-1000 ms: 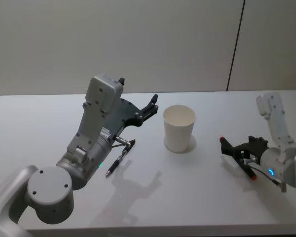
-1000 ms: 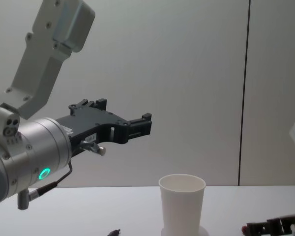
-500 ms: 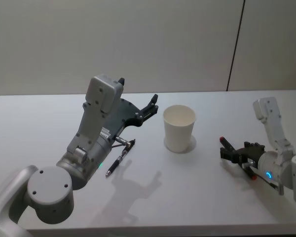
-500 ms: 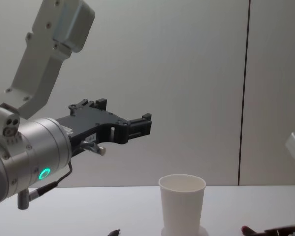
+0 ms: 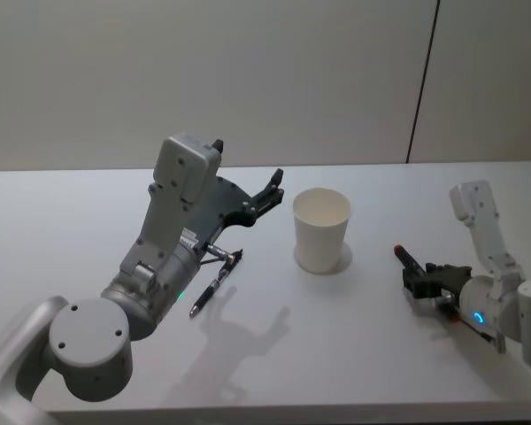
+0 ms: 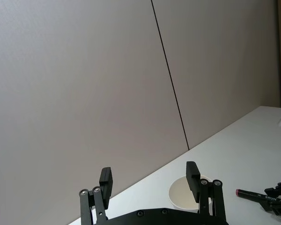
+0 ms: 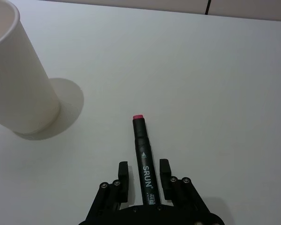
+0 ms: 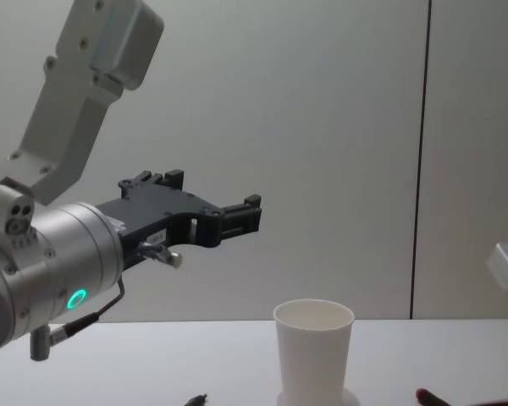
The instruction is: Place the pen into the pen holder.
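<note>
The left gripper [image 5: 273, 189] is being held high on the left, jaws wide open and empty. A black pen [image 5: 215, 283] is lying below it. The pen holder [image 5: 321, 230] is standing in the middle. Right of it, the red-tipped pen [image 7: 144, 145] is being straddled on the table [image 7: 225, 70] by the right gripper [image 7: 144, 164], jaws slightly open, not squeezing. They should be closed gently, so the pen is not pushed away.

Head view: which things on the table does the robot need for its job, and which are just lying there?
For the job:
black marker pen with a red end, lying between the fingers of the open right gripper
white paper cup, the pen holder

Just lying about:
thin black pen on the white table, beside the left arm, whose open left gripper hangs raised, holding nothing
</note>
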